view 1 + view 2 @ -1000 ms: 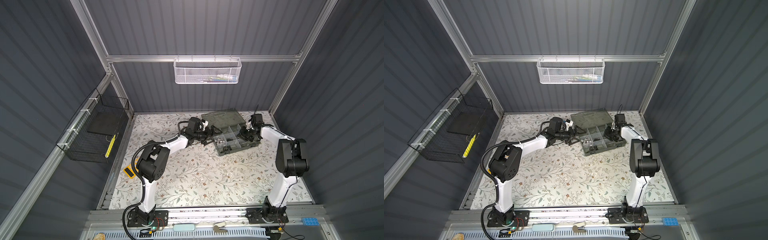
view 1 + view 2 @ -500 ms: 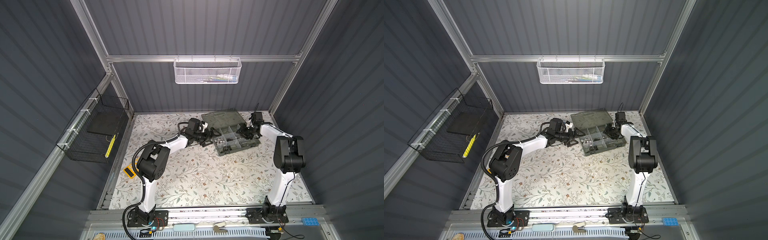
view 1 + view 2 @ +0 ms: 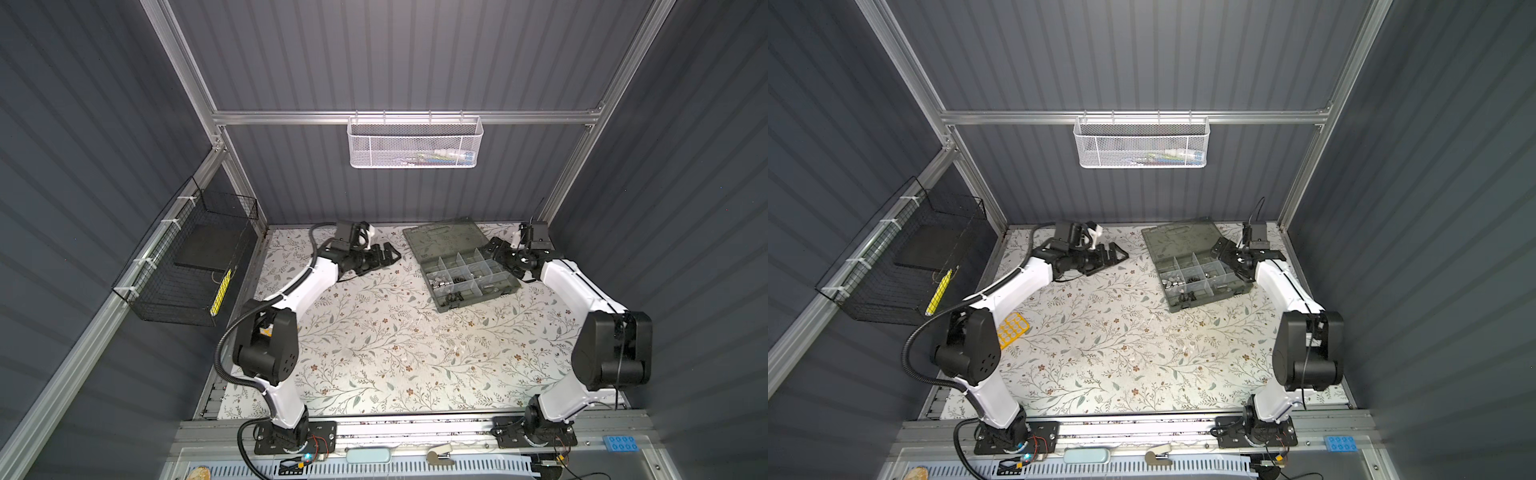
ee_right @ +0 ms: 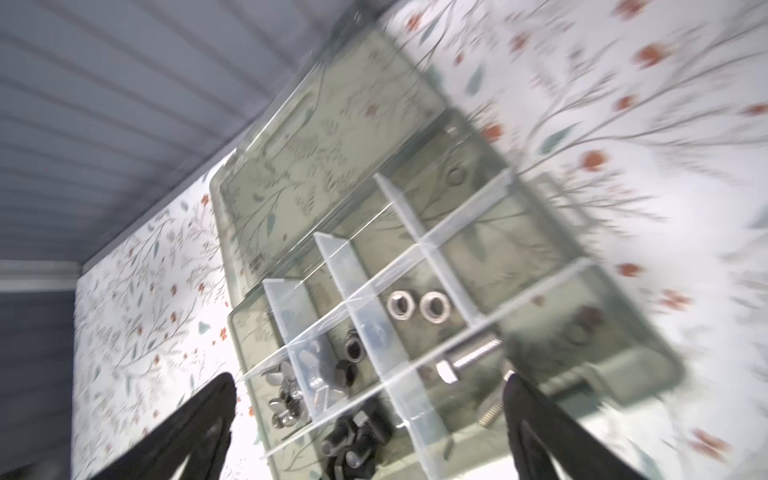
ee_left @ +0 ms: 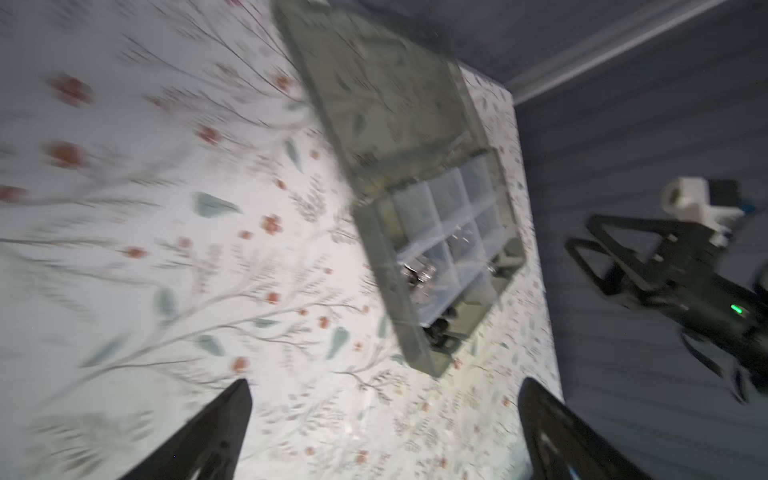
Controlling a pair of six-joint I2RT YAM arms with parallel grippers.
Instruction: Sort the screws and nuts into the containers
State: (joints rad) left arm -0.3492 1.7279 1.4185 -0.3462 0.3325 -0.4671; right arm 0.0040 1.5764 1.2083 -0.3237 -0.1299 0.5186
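Both arms back off, and we reckon a drop is just done.
Top view: the left gripper (image 3: 388, 254) has pulled well clear of the containers (image 3: 469, 274), and the right gripper (image 3: 496, 254) has retreated to their rim. Left wrist: fingers spread, empty, containers well ahead. Right wrist: fingers spread, nothing held, with a silver screw (image 4: 469, 358) and two nuts (image 4: 401, 305) lying in compartments just beyond the fingertips.

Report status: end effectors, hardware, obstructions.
Left end effector open, empty. Right end effector open, empty, at organizer case. Screws, nuts in compartments. No obstruction seen.
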